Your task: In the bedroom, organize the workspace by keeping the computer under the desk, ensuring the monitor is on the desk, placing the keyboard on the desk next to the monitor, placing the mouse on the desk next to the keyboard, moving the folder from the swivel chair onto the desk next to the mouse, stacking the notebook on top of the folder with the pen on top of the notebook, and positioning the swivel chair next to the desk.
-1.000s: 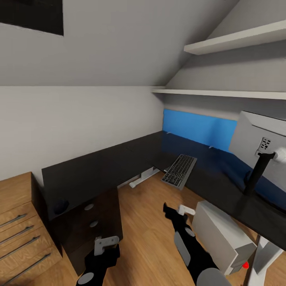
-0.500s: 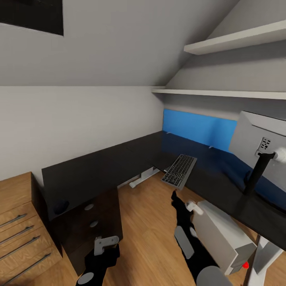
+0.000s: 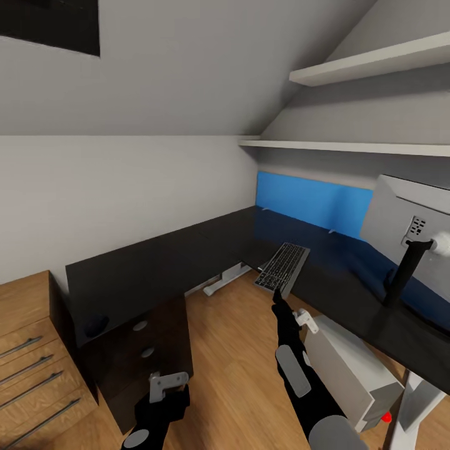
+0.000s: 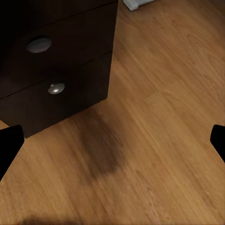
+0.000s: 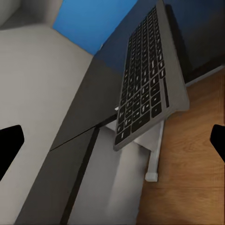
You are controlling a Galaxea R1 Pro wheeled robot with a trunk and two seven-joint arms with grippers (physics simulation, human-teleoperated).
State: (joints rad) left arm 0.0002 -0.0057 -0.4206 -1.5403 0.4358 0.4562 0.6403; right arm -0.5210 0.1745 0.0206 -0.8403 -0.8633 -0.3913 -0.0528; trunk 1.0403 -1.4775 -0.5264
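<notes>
The black-topped desk with its blue back panel runs in an L around the corner. The keyboard lies on it, its near end jutting over the front edge. My right gripper reaches up just short of that end, open with nothing between the fingers; its wrist view faces the keyboard. The monitor stands on the desk at the right, pale back toward me. The computer sits on the floor under the desk. A small dark rounded thing, probably the mouse, rests near the desk's left end. My left gripper hangs open over the floor.
The black drawer unit stands under the desk's left end, close to my left arm. A light wooden cabinet is at the far left. A white desk leg rests on the wooden floor. Two white shelves hang above.
My right arm has stretched forward and up toward the keyboard's near end, its wrist turning over beside the computer. The left arm and the camera have stayed still.
</notes>
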